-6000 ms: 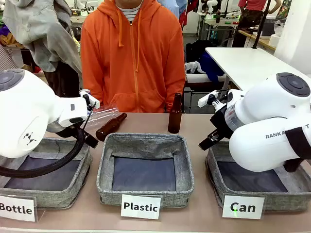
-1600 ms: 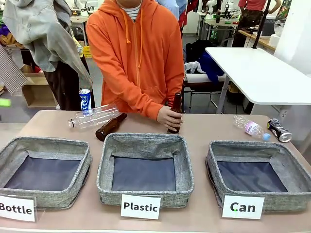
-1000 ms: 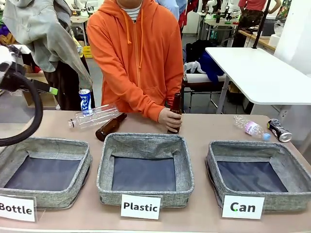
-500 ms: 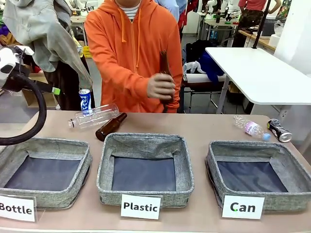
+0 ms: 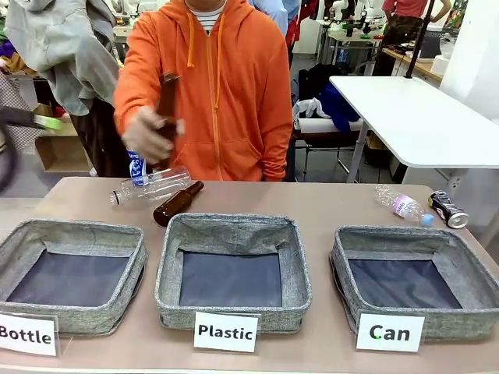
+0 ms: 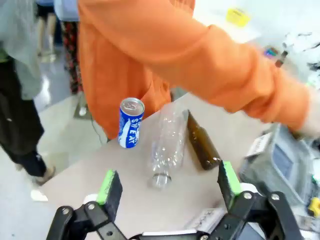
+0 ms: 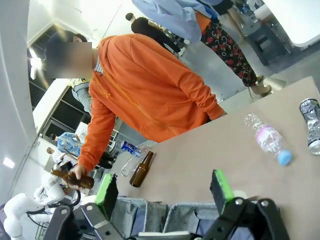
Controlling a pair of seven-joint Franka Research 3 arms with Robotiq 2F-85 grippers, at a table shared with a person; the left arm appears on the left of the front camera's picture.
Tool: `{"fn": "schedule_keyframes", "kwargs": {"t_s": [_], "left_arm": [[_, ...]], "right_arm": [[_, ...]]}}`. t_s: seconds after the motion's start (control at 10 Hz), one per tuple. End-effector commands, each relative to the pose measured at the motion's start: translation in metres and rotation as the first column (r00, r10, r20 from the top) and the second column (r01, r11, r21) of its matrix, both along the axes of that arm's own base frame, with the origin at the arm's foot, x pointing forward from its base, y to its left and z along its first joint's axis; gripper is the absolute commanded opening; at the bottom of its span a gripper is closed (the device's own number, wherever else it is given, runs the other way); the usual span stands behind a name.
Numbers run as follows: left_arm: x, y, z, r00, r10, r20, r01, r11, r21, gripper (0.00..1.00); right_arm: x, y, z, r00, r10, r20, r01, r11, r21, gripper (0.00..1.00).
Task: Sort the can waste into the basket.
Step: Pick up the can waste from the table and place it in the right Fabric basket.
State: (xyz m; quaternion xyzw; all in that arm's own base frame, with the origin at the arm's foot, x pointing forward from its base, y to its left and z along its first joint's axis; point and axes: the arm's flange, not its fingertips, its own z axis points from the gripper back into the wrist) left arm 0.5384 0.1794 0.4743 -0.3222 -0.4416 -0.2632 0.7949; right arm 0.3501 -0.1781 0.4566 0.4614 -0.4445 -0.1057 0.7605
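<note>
Ahead of open left tool (image 6: 169, 181), blue can (image 6: 130, 123) upright, right tool (image 7: 163, 191) open, dark can (image 7: 312, 125) lying beyond.

The basket (image 5: 390, 233) was coarse grey woven cloth, matt, with a smoother dark lining. Just beyond the basket's far rim, the dark can (image 5: 447, 209) showed shiny metal. The blue and white can (image 6: 130, 122) had a glossy printed skin and a bare silver top. The table (image 5: 327, 202) looked smooth and matt.
</note>
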Motion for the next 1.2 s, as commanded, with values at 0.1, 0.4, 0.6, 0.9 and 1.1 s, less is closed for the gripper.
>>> {"fn": "schedule_keyframes", "kwargs": {"t_s": [0.1, 0.4, 0.6, 0.9, 1.1], "left_arm": [[-0.099, 0.121, 0.01, 0.994, 0.021, 0.111, 0.001, 0.982, -0.189, 1.0], [-0.148, 0.186, -0.02, 0.974, 0.182, 0.138, -0.129, 0.936, -0.329, 1.0], [-0.167, 0.201, -0.04, 0.963, 0.216, 0.158, -0.136, 0.903, -0.408, 1.0], [-0.152, 0.195, -0.034, 0.975, 0.16, 0.154, -0.093, 0.925, -0.368, 1.0], [-0.131, 0.178, -0.02, 0.984, 0.1, 0.146, -0.052, 0.951, -0.304, 1.0]], "right_arm": [[0.0, 0.0, 0.002, 1.0, -0.003, -0.016, 0.003, 1.0, 0.007, 1.0], [0.0, 0.0, 0.002, 1.0, -0.003, -0.016, 0.003, 1.0, 0.007, 1.0], [0.0, 0.0, 0.002, 1.0, -0.003, -0.016, 0.003, 1.0, 0.007, 1.0], [0.0, 0.0, 0.002, 1.0, -0.003, -0.016, 0.003, 1.0, 0.007, 1.0], [0.0, 0.0, 0.002, 1.0, -0.003, -0.016, 0.003, 1.0, 0.007, 1.0]]}}
